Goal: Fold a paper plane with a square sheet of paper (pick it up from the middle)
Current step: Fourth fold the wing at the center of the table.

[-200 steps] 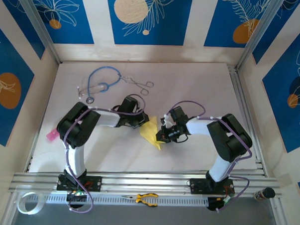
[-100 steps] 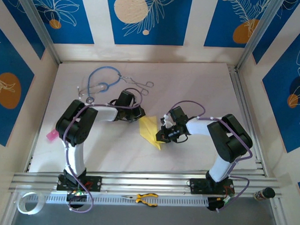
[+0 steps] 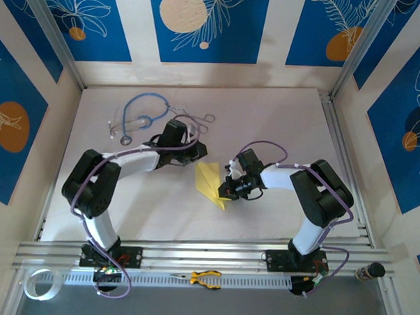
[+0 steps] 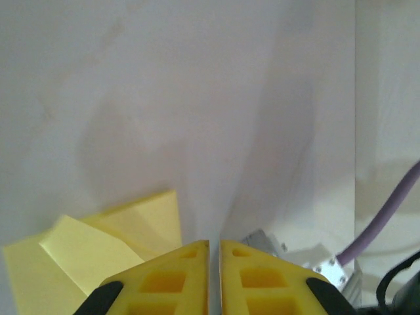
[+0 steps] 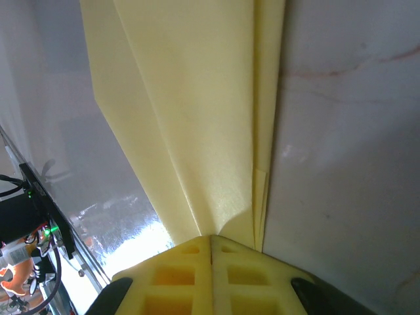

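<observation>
The pale-yellow sheet of paper (image 3: 209,180) lies mid-table, folded into a long narrow pointed shape with layered edges (image 5: 197,118). My right gripper (image 3: 226,192) is shut on its near right edge, and the paper puckers where the yellow fingertips (image 5: 211,237) pinch it. My left gripper (image 3: 198,151) hovers just behind the paper's far end, apart from it. Its fingers (image 4: 214,244) stand almost together with nothing between them. A folded corner of the paper (image 4: 105,246) shows to their lower left.
A blue stethoscope (image 3: 138,116) and steel forceps (image 3: 198,118) lie at the back left, close behind the left arm. Yellow-handled pliers (image 3: 205,277) and a tape roll (image 3: 37,284) rest on the front rail. Walls close in the table on three sides.
The left arm has stretched out toward the back, carrying its gripper off the paper's far end. The paper now lies flatter. The right gripper has kept its hold and place.
</observation>
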Controlling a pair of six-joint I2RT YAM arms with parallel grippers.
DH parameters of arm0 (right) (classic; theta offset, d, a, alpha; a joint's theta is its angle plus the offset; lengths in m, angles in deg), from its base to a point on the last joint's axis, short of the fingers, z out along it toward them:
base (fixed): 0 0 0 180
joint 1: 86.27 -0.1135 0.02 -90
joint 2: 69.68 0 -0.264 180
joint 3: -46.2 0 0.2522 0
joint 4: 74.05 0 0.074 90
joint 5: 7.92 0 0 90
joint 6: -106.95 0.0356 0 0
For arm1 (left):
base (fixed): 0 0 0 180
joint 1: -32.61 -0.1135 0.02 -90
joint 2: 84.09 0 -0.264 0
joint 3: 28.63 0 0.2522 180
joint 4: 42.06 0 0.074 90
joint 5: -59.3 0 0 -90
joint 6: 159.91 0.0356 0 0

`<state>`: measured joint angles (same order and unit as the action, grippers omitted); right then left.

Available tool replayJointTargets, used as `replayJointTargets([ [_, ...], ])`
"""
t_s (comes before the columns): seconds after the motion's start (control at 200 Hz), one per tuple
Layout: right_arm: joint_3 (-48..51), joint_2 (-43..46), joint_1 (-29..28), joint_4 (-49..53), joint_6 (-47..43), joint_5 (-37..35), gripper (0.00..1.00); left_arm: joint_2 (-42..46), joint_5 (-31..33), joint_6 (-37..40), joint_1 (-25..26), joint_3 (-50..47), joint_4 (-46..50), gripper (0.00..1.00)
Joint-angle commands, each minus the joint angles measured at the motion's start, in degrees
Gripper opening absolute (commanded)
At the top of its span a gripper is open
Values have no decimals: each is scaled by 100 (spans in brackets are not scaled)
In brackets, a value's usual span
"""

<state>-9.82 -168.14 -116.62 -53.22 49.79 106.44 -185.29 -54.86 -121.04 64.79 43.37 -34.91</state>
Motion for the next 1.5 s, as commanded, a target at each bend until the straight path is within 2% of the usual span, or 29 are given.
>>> replayJointTargets([
  [0.0, 205, -182, -16, 603, -32, -598, 0, -313, -507, -39, 229, -129, -212, 12],
  [0.1, 214, -186, -16, 594, -40, -599, 0, -597, -492, -1, 250, -148, -285, 12],
  [0.185, 227, -188, -15, 602, -49, -608, 0, -767, -207, 147, 220, -185, -253, 11],
  [0.37, 213, -188, -17, 622, -66, -634, 0, -1159, -33, 277, -38, -164, -408, 11],
  [0.695, 249, -218, -15, 645, -118, -696, 0, -1531, -114, 515, -606, 141, -335, 11],
  [0.905, 260, -225, -15, 620, -117, -711, 0, -1423, -163, 733, -852, 499, 16, 12],
  [1.266, 201, -234, -15, 594, -84, -647, 0, -713, -476, 559, -820, 464, -7, 16],
  [1.496, 157, -196, -13, 631, -58, -642, 0, -339, -701, 480, -356, 133, -71, 16],
])
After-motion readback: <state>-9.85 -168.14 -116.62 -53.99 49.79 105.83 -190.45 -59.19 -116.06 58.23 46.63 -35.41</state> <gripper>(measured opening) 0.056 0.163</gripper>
